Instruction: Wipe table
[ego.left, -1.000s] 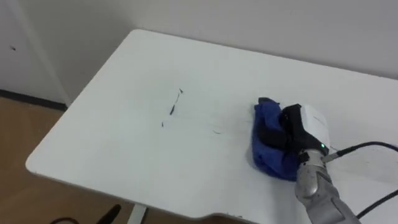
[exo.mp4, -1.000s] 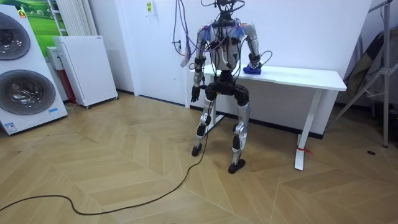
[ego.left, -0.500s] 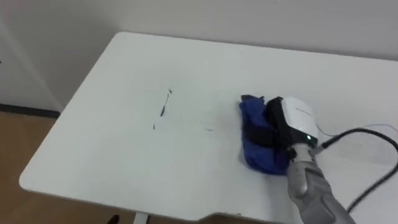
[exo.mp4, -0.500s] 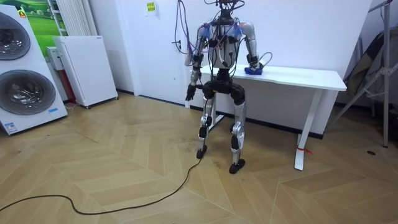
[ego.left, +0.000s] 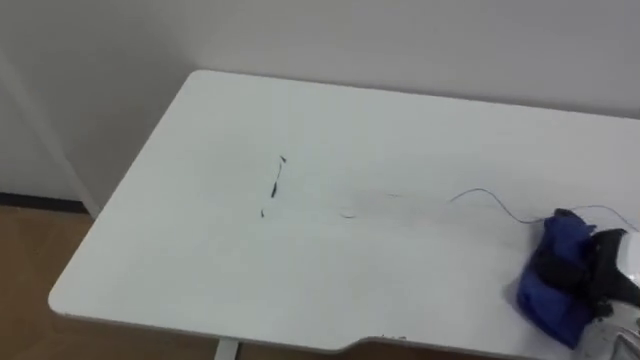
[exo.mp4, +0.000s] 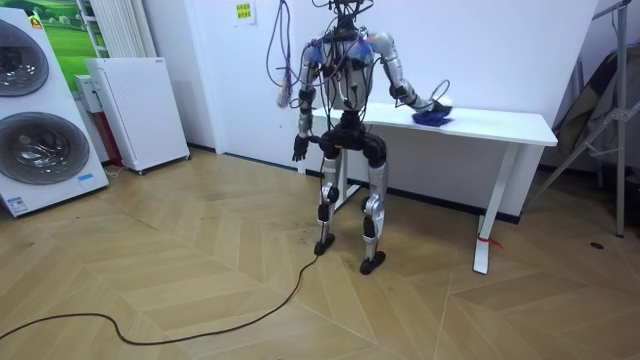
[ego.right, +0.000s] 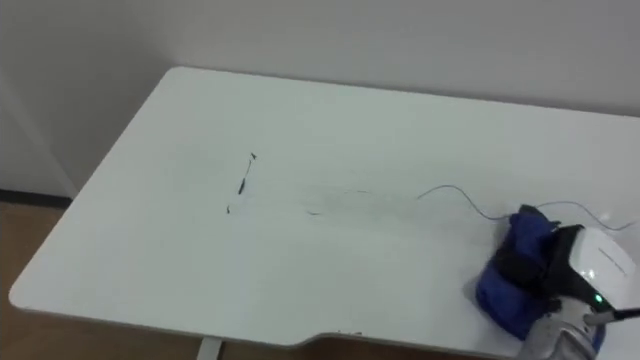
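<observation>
A white table (ego.left: 200, 250) stands against the wall. A blue cloth (ego.right: 508, 278) lies bunched near its front right part. My right hand (ego.right: 585, 265) rests on top of the cloth, its dark fingers curled over the folds and gripping them. A short dark pen mark (ego.left: 277, 180) sits left of the middle, and a thin blue line (ego.left: 490, 200) curves across the top towards the cloth. In the room view I stand at the table's left end, right arm stretched out to the cloth (exo.mp4: 432, 116), and my left hand (exo.mp4: 298, 152) hangs by my hip.
The table's front edge (ego.left: 300, 340) and left edge drop to wooden floor. The wall runs close behind the table. In the room view a washing machine (exo.mp4: 35, 110) and a white cabinet (exo.mp4: 140, 105) stand off to the left.
My right hand has slid the blue cloth to the right across the table, away from the dark mark, uncovering a thin blue line. In the room view my right arm reaches further out.
</observation>
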